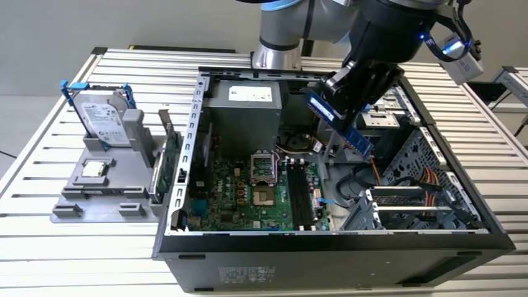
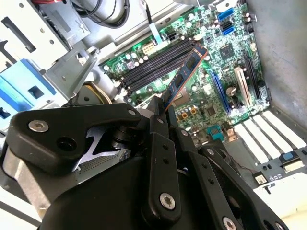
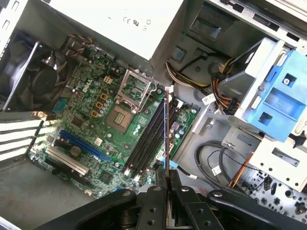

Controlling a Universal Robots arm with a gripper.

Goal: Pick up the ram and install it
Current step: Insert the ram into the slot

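The ram (image 1: 353, 133) is held clamped between the fingers of the tool (image 1: 340, 99), tilted, above the open computer case (image 1: 330, 247) and apart from the motherboard (image 1: 239, 198). In the exterior view its middle is hidden behind the tool's dark fingers; the two ends are left showing. In the first wrist view the ram (image 3: 166, 134) is seen edge-on as a thin line over the black memory slots (image 3: 146, 139) — its chips cannot be made out there. In the second wrist view one face of the ram (image 2: 184, 76) is shown, its held part covered by the tool (image 2: 160, 108). A hard drive (image 1: 106, 120) is stood upright on the bench (image 1: 49, 161), at the exterior view's left — well apart from the tool.
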